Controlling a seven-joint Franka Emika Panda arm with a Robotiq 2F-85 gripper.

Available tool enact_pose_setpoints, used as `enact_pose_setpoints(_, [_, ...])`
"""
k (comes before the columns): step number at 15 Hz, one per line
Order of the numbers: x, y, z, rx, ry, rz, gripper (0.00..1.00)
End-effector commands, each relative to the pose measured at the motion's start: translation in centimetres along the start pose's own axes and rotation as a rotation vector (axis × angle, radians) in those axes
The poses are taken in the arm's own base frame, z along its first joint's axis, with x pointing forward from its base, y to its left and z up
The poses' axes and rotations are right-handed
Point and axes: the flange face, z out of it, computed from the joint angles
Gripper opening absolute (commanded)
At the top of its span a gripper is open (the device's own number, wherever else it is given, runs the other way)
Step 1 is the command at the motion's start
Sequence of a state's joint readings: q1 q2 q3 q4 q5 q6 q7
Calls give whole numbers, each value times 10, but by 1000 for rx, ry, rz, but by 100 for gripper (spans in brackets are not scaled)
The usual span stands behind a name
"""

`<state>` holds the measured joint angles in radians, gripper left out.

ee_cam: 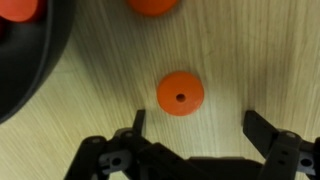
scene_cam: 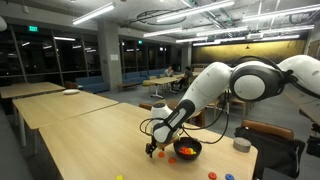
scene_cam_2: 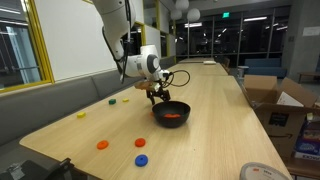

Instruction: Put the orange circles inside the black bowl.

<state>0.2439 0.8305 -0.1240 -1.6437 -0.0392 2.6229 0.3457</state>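
The black bowl point(scene_cam: 190, 156) point(scene_cam_2: 171, 121) stands on the wooden table with orange pieces inside. In the wrist view its dark wall point(ee_cam: 28, 70) fills the left edge. My gripper point(scene_cam: 155, 148) point(scene_cam_2: 156, 95) point(ee_cam: 198, 125) hangs low over the table right beside the bowl, open and empty. One orange circle point(ee_cam: 180, 93) with a small centre hole lies flat on the wood just ahead of the fingertips. A second orange circle point(ee_cam: 152, 5) lies beyond it. In an exterior view two orange circles point(scene_cam: 160, 155) lie by the bowl. Others lie further off point(scene_cam: 212, 175) point(scene_cam_2: 102, 145).
A small blue piece point(scene_cam_2: 140, 143) point(scene_cam_2: 141, 159), a yellow piece point(scene_cam_2: 81, 114) and a green piece point(scene_cam_2: 112, 101) lie on the table. A grey cylinder point(scene_cam: 241, 144) stands near the table's edge. Cardboard boxes point(scene_cam_2: 280, 100) stand beside the table.
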Motion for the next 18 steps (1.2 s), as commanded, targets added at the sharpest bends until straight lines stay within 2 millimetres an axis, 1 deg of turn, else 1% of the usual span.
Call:
enact_pose_setpoints(1, [-9, 2, -16, -47, 21, 36, 100])
enact_pose_setpoints(4, [-17, -2, -20, -50, -9, 39, 100])
enact_pose_setpoints(9, [-27, -5, -28, 32, -31, 51, 100])
enact_pose_setpoints(12, [-27, 3, -30, 76, -57, 97, 100])
enact_pose_setpoints(14, [-26, 12, -30, 93, -64, 140, 100])
enact_pose_setpoints(18, [-20, 28, -29, 109, -75, 187, 100])
